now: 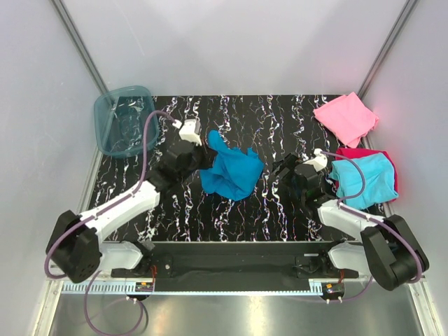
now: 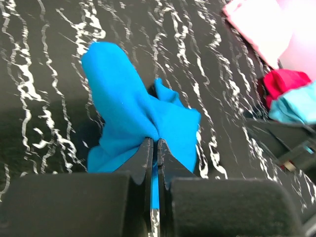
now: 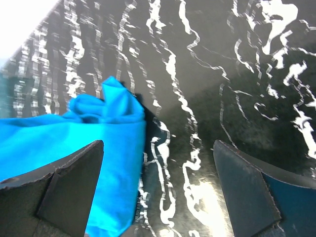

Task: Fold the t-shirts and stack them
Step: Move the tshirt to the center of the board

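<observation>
A large teal-blue t-shirt [image 1: 231, 175] hangs crumpled from my left gripper over the middle of the black marbled table. My left gripper [image 1: 199, 150] is shut on its left edge; in the left wrist view the cloth [image 2: 133, 118] is pinched between the closed fingers [image 2: 147, 163]. My right gripper [image 1: 288, 175] is open and empty just right of the shirt; the shirt's edge [image 3: 98, 133] shows by its left finger. A folded cyan shirt [image 1: 364, 180] lies on a magenta-red one [image 1: 360, 152] at the right. A folded pink shirt [image 1: 346, 117] lies at the back right.
A translucent blue plastic tub [image 1: 124, 120] stands at the back left corner of the table. Grey walls enclose the table on three sides. The arm bases sit on a rail along the near edge.
</observation>
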Robot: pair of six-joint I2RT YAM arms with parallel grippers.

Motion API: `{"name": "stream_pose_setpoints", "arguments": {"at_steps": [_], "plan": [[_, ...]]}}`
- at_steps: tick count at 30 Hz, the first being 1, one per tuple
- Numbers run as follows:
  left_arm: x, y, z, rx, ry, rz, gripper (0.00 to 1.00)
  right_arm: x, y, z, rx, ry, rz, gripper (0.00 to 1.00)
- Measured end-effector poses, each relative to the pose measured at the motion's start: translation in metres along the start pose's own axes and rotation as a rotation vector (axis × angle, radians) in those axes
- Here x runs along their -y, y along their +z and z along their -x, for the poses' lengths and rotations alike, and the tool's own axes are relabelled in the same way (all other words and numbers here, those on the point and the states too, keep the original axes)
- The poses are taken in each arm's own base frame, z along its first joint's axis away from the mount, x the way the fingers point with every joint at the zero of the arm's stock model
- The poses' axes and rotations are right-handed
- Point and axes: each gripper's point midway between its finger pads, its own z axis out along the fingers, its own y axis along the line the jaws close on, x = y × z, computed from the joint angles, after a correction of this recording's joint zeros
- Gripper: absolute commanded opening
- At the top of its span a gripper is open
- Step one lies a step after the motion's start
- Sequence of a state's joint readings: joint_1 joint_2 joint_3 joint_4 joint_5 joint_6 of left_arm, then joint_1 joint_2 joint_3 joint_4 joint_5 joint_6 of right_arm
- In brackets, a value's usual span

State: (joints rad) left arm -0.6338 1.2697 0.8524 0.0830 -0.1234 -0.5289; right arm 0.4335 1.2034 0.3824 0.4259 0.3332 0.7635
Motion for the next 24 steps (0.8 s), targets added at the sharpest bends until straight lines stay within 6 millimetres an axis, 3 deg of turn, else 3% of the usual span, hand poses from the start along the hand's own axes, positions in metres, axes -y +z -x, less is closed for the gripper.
{"name": "stream_pose_setpoints", "arguments": {"at_steps": [3,8,14,18,24], "plan": [[0.003,-0.010,-0.008,0.018,0.004,-0.021,0.00,0.008,0.003,-0.007,-0.024,-0.016,-0.039,1.00],[-0.019,-0.009,-0.026,0.011,0.009,0.048,0.00,0.014,0.004,-0.009,-0.033,-0.026,-0.067,1.00],[-0.039,-0.006,-0.022,0.026,0.045,0.164,0.00,0.017,0.008,-0.014,-0.050,-0.034,-0.084,1.00],[-0.045,-0.005,0.007,0.074,0.064,0.214,0.00,0.016,0.012,-0.019,-0.071,-0.040,-0.085,1.00],[-0.053,-0.008,0.077,0.189,0.076,0.266,0.00,0.007,0.025,-0.037,-0.161,-0.055,-0.059,1.00]]}}
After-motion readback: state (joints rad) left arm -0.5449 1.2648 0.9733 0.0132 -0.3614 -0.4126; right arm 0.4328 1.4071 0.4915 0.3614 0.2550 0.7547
